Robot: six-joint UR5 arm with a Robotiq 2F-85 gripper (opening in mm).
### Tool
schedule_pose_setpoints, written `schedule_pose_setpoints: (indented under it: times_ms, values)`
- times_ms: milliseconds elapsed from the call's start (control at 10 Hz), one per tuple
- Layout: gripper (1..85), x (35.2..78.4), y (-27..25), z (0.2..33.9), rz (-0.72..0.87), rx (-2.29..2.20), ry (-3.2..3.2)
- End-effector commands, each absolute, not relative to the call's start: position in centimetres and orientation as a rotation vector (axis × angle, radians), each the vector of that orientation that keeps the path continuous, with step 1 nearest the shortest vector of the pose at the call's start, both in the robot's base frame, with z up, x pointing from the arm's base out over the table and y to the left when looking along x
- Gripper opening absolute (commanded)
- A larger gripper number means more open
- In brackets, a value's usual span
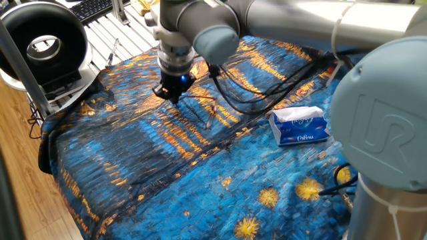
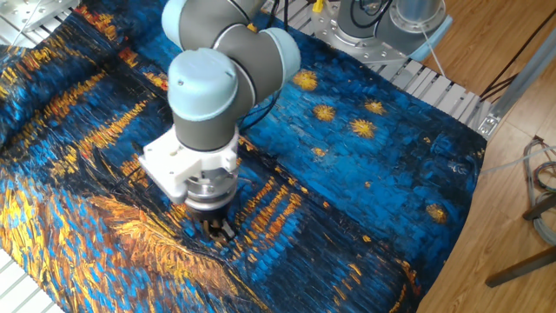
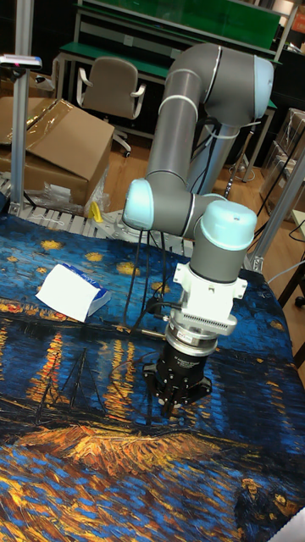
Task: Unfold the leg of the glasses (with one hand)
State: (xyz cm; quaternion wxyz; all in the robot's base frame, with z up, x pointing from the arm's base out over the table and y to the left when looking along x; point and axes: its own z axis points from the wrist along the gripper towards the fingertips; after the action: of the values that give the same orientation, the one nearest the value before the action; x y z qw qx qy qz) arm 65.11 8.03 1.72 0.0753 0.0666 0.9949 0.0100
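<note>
1. The claw point(image 1: 167, 93) points down at the patterned cloth point(image 1: 133, 153) on the surface; whether it grips anything I cannot tell.
2. The glasses point(image 1: 200, 107) lie just beside it, thin wires.
3. A blue tissue pack point(image 1: 299, 125) sits well apart.

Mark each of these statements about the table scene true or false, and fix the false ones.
1. The claw points down at the painted cloth. True.
2. The tissue pack is held in the claw. False: it lies on the cloth, apart from the claw.
3. The glasses lie beside the claw, on the tissue pack's side. True.
4. The tissue pack is red. False: it is blue and white.
5. A cardboard box sits beyond the table. True.
</note>
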Motion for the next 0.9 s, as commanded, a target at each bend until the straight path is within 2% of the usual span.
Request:
schedule_pose_setpoints:
  times_ms: [0, 100, 400, 600, 800]
  values:
    - [1.0, 65.9, 6.8, 4.6, 0.059, 0.197, 3.02]
    - [1.0, 66.2, 6.2, 5.6, 0.058, 0.172, 3.019]
    - [1.0, 67.9, 8.0, 8.0, 0.216, 0.136, 2.943]
    - [1.0, 68.8, 7.7, 9.7, 0.228, 0.081, 2.891]
    - [1.0, 69.0, 8.5, 11.5, 0.306, 0.051, 2.85]
